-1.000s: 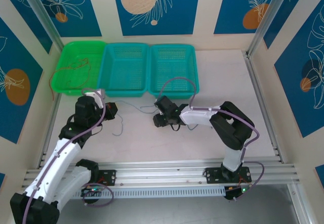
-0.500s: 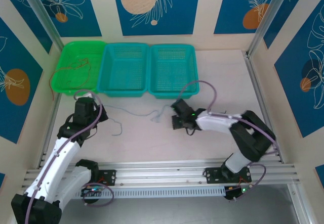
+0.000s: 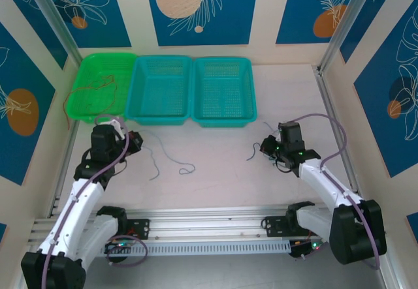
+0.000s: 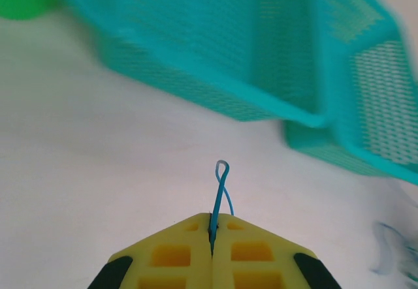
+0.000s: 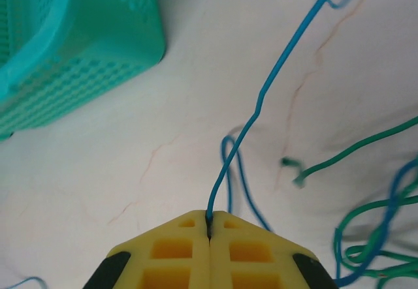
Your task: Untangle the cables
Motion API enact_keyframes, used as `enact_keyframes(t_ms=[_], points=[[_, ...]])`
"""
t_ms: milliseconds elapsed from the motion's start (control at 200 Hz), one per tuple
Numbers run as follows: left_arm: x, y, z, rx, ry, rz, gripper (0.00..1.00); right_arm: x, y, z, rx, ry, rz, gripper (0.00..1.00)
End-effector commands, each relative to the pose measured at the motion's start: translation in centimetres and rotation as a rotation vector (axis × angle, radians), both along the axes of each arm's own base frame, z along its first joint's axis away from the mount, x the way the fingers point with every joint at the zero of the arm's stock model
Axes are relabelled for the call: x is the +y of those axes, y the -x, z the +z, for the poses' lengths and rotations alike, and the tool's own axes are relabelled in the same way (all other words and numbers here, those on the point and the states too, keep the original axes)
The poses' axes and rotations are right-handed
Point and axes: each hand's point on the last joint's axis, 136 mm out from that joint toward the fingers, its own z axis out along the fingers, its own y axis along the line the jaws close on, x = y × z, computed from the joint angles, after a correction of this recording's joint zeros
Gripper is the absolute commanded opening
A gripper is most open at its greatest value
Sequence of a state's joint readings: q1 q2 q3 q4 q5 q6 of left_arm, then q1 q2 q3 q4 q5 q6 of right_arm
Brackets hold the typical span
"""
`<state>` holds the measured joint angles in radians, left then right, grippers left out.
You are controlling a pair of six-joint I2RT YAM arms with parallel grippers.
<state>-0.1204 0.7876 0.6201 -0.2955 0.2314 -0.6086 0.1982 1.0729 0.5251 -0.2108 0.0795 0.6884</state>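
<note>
Plainly, both grippers are pinched fully together on thin blue wire. In the left wrist view the left gripper has its yellow fingers pressed flush, with no gap at the seam. A short blue loop stands out of that seam. Its long axis runs straight up the frame toward the teal basket across the top. The loop's two strands cross once and close in a small eye at the tip.

The right wrist view has the right gripper clamped the same way on a long blue cable. It rises from the seam, kinks, then slants away to the upper right edge. A green cable curls at the lower right, mixed with more blue strands.

In the top view the left gripper sits left of centre, just below the green basket. The right gripper sits right of centre, well apart from it. Between them a pale blue cable lies loose on the white table, bending and ending in a small curl. A red cable lies in the green basket, one end trailing over its left rim. From that height the strands at the right gripper are too fine to tell by colour; its wrist view gives blue and green.
</note>
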Motion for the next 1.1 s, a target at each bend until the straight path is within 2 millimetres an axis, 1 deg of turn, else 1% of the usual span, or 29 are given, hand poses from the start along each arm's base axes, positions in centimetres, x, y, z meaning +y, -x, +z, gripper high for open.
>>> enact_keyframes(t_ms=[0,105,140,205,275,355,430,490,565,630,690,735,760,825,880,925,950,975,1005,1025,1055,1095], points=[[-5.2,-0.3,9.7,-0.289,0.187,-0.272,0.0,2.7,0.0,0.6,0.008,-0.088,0.091,0.0],[-6.9,-0.5,16.1,-0.437,0.161,-0.329,0.0,3.4,0.1,0.2,0.014,-0.096,0.103,0.0],[-7.1,-0.9,17.8,-0.468,0.133,-0.321,0.0,3.6,0.1,0.2,0.014,-0.095,0.11,0.0],[-6.7,-2.0,20.8,-0.518,0.079,-0.279,0.0,3.7,0.1,0.4,0.011,-0.089,0.115,0.0],[-5.5,-3.9,23.2,-0.553,0.024,-0.194,0.0,3.8,0.2,0.5,0.012,-0.086,0.117,0.0],[-4.9,-6.1,26.1,-0.608,-0.035,-0.137,0.0,3.7,0.4,0.6,0.013,-0.083,0.118,0.0],[-4.5,-9.0,27.8,-0.622,-0.086,-0.09,0.0,3.6,0.6,0.8,0.013,-0.08,0.114,0.0],[-4.4,-11.8,28.5,-0.606,-0.134,-0.068,0.0,3.6,0.7,1.0,0.007,-0.082,0.114,0.0],[-4.2,-15.6,28.0,-0.556,-0.182,-0.042,0.0,3.7,0.8,1.4,0.001,-0.085,0.118,0.0],[-3.8,-18.7,26.6,-0.508,-0.226,-0.011,0.0,3.7,1.0,1.9,-0.007,-0.086,0.125,0.0],[-3.7,-21.6,24.2,-0.461,-0.26,-0.004,0.0,3.9,1.3,2.6,-0.022,-0.09,0.142,0.0],[-3.4,-23.2,22.3,-0.42,-0.281,0.01,0.0,4.1,1.6,3.2,-0.035,-0.093,0.16,0.0],[-3.4,-24.1,20.8,-0.393,-0.297,0.009,0.0,4.2,1.7,3.6,-0.044,-0.097,0.169,0.0],[-2.9,-25.6,17.3,-0.308,-0.328,0.028,0.0,4.4,2.1,4.8,-0.069,-0.106,0.196,0.0],[-2.5,-26.1,14.5,-0.229,-0.35,0.045,0.0,4.7,2.5,6.0,-0.093,-0.117,0.224,0.0],[-2.2,-26.1,12.6,-0.174,-0.36,0.053,0.13,5.1,2.8,7.2,-0.117,-0.132,0.25,0.0],[-2.2,-25.9,11.8,-0.156,-0.358,0.054,0.22,5.3,3.0,7.7,-0.13,-0.139,0.266,0.0],[-2.2,-25.7,11.3,-0.148,-0.351,0.052,0.33,5.6,3.1,8.4,-0.144,-0.149,0.282,0.0],[-2.3,-25.3,11.2,-0.153,-0.333,0.048,0.46,5.9,3.3,9.2,-0.159,-0.158,0.304,0.0],[-2.5,-25.0,11.2,-0.162,-0.319,0.045,0.53,6.1,3.4,9.6,-0.168,-0.163,0.315,0.0],[-2.6,-24.5,11.5,-0.179,-0.297,0.042,0.62,6.6,3.5,10.4,-0.184,-0.17,0.338,0.0],[-2.8,-23.6,12.2,-0.202,-0.267,0.038,0.72,7.2,3.6,11.5,-0.205,-0.179,0.371,0.0]])
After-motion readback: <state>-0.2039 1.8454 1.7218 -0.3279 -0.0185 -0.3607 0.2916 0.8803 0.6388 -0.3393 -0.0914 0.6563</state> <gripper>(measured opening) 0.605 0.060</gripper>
